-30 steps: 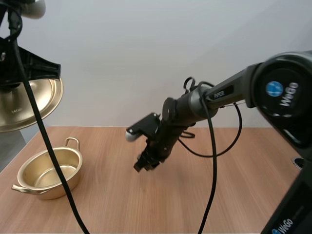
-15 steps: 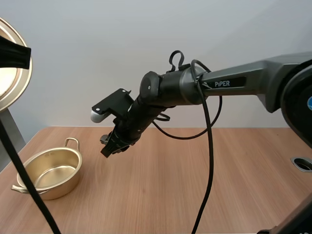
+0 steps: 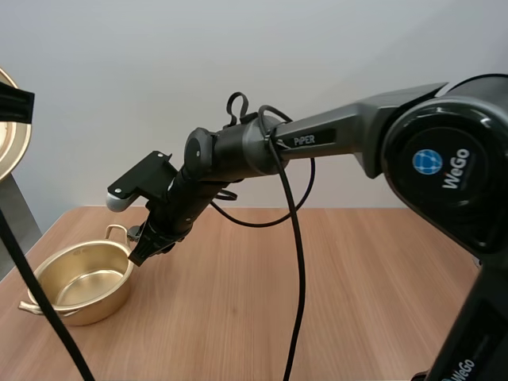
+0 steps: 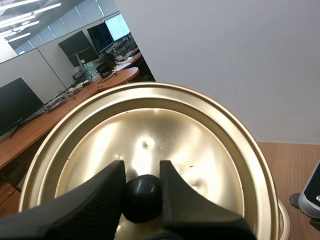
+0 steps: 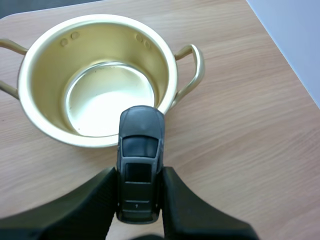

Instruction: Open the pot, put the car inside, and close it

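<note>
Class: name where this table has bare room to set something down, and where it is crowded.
Bare: the table from the pot rightward to the right arm's base, and the pot's empty inside. Crowded: over the pot's rim beside a handle, where the right tool holds the car.

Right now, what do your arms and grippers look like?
My right arm is dark grey and black, a smooth tube with round joints. White letters spell PiPER on it, and its biggest round joint says WeGo beside a blue dot. My right gripper and left gripper each have two chunky black fingers that narrow toward the tips.
</note>
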Tool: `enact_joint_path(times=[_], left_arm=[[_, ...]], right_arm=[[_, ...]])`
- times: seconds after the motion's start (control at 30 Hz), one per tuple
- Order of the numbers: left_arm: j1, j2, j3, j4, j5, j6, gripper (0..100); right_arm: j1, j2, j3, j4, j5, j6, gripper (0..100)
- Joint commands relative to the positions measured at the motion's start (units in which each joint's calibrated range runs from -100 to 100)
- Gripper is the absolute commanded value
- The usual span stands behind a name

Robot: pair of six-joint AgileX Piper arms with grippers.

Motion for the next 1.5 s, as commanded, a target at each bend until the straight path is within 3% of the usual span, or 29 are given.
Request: enact_joint_path(times=[0.0,0.2,0.77,1.07,1.47], left_arm=[[0.0,0.2,0.82,0.76,0.12,-0.11,0],[0.0,0.2,3.91,5.98,0.12,-2.22,0],[0.0,0.3,4.88,7.64,0.12,-4.2,0],[0.0,0.3,4.88,7.39,0.12,-4.49,0],[0.0,0.3,4.88,7.15,0.12,-5.14,0]], right_arm=[[0.0,1.49,-1.01,0.2,-0.62,-0.51,0],[1.06,7.72,-5.78,1.94,-0.62,-2.51,0],[4.05,20.04,-24.43,1.41,7.07,-3.24,0],[4.05,25.42,-29.35,1.41,10.02,-3.24,0],[4.29,28.28,-29.47,2.11,10.21,-3.24,0]])
